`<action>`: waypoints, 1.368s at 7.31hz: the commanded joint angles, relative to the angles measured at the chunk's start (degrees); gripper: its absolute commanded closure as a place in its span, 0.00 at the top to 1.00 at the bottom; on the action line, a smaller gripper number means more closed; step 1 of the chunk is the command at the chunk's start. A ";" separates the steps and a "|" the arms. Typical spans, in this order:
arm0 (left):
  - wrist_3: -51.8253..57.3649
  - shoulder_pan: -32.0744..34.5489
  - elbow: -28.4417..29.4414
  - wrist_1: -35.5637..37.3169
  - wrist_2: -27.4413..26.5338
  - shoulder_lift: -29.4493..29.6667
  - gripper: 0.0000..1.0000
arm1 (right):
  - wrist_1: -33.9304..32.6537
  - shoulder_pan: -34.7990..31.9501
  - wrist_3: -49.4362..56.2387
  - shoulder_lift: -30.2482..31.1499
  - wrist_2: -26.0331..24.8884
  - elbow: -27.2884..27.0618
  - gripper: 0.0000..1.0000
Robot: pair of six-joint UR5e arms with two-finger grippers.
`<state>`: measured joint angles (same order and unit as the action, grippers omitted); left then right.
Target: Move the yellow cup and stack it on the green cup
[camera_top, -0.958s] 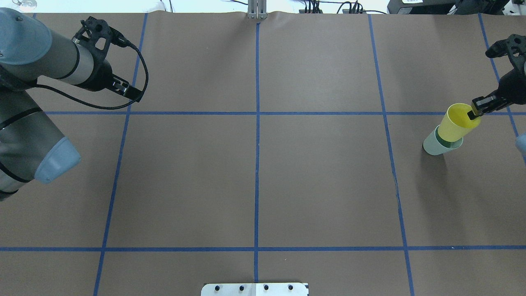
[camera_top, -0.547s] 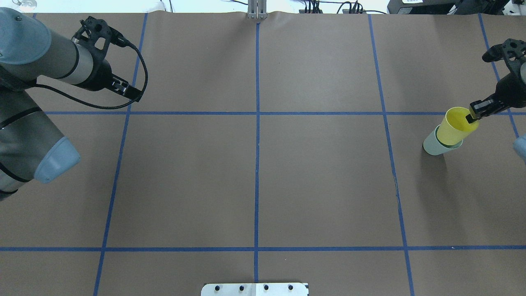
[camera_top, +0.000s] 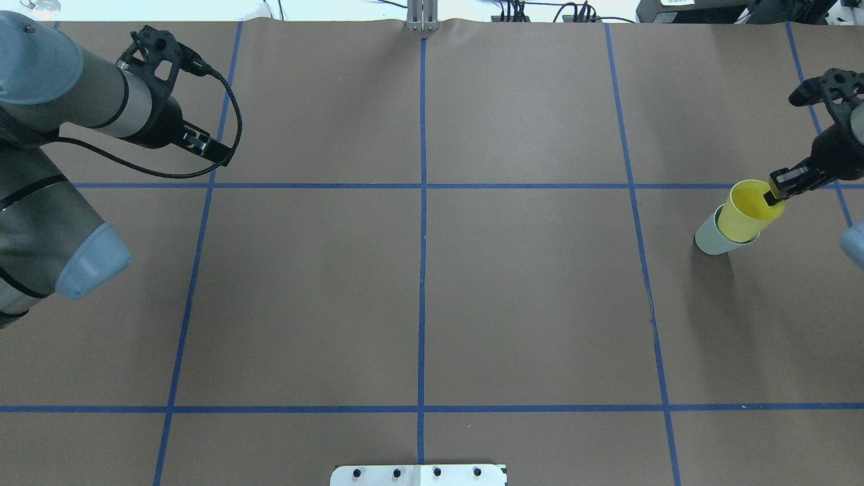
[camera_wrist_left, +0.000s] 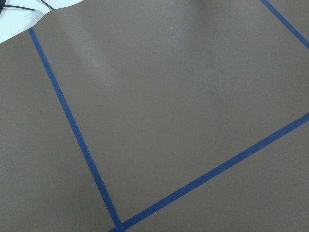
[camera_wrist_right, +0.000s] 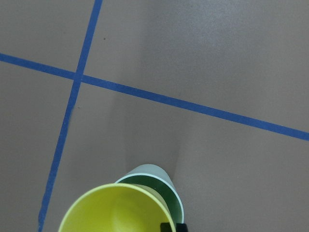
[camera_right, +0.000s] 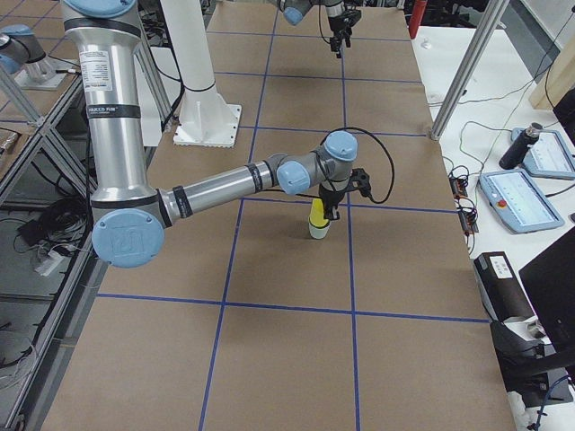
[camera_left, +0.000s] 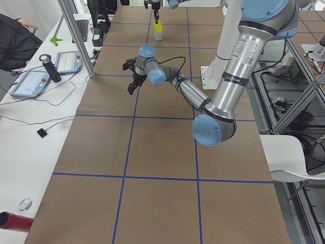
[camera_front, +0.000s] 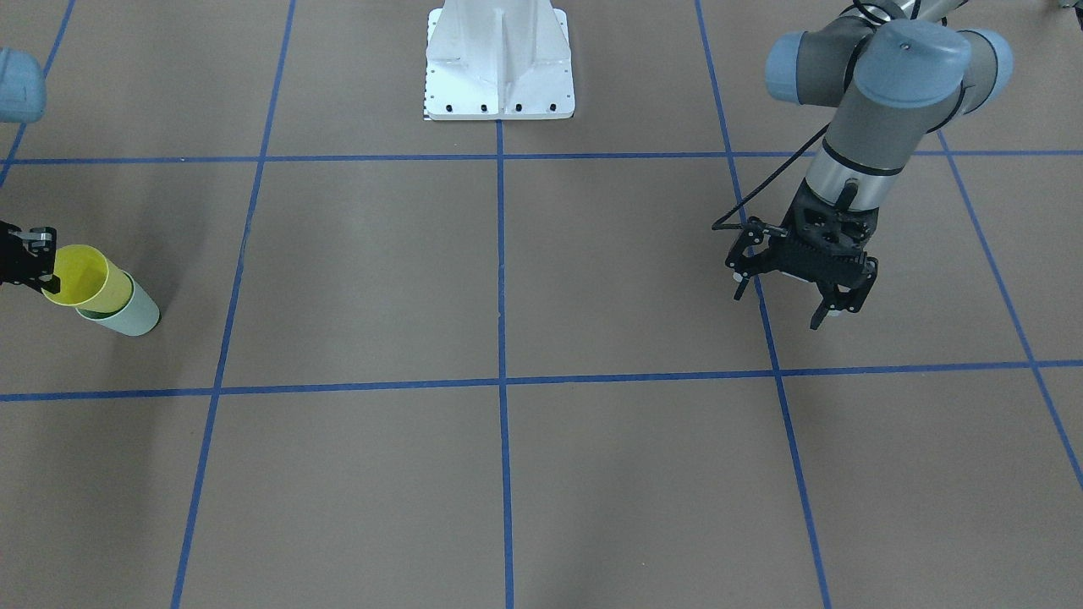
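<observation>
The yellow cup [camera_top: 748, 212] sits partway inside the green cup [camera_top: 705, 237], which stands on the table at the far right. My right gripper [camera_top: 776, 192] is shut on the yellow cup's rim, one finger inside and one outside. The front view shows the yellow cup [camera_front: 80, 275], the green cup [camera_front: 135, 317] and the right gripper [camera_front: 38, 266] at its left edge. The right wrist view looks down into the yellow cup [camera_wrist_right: 116, 208], with the green cup's rim [camera_wrist_right: 166, 181] around it. My left gripper [camera_front: 833, 313] is open and empty, far off above the table.
Brown paper with a blue tape grid [camera_top: 422, 185] covers the table. The white robot base [camera_front: 499, 63] stands at the table's middle edge. Tablets and a bottle [camera_left: 50, 68] lie on a side desk beyond the table's far edge.
The right gripper has lowered the yellow cup deeper into the green cup. The left arm has hardly moved.
</observation>
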<state>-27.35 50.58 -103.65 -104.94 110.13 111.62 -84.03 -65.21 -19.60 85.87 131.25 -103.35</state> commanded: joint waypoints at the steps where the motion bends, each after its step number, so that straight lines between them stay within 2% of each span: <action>1: 0.01 0.05 0.11 0.00 0.00 0.00 1.00 | 0.00 0.00 0.09 0.35 -0.29 0.34 1.00; 3: 0.01 1.96 0.29 0.52 1.83 0.00 1.00 | -1.31 -1.31 0.17 0.18 -0.21 -0.10 1.00; 4: 3.58 6.16 0.11 4.79 7.50 0.09 1.00 | -1.58 -1.49 0.17 0.26 -0.21 -0.28 1.00; 5: 10.66 9.85 -0.15 9.18 10.17 0.09 1.00 | -1.58 -1.58 0.17 0.09 -0.21 -0.28 1.00; 7: 25.07 17.23 0.64 18.41 10.11 -1.13 1.00 | -1.41 -2.02 0.09 -0.09 -0.12 0.42 1.00; 8: 32.63 21.54 2.29 18.89 10.02 -2.88 1.00 | -1.23 -2.98 0.09 -0.17 -0.20 0.51 1.00; 10: 36.92 26.40 6.34 18.38 10.11 -6.30 1.00 | -0.61 -6.23 0.17 0.08 0.06 0.95 1.00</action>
<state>6.31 73.82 -99.58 -86.47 120.23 107.91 -84.90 -69.43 -19.46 85.67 131.15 -102.59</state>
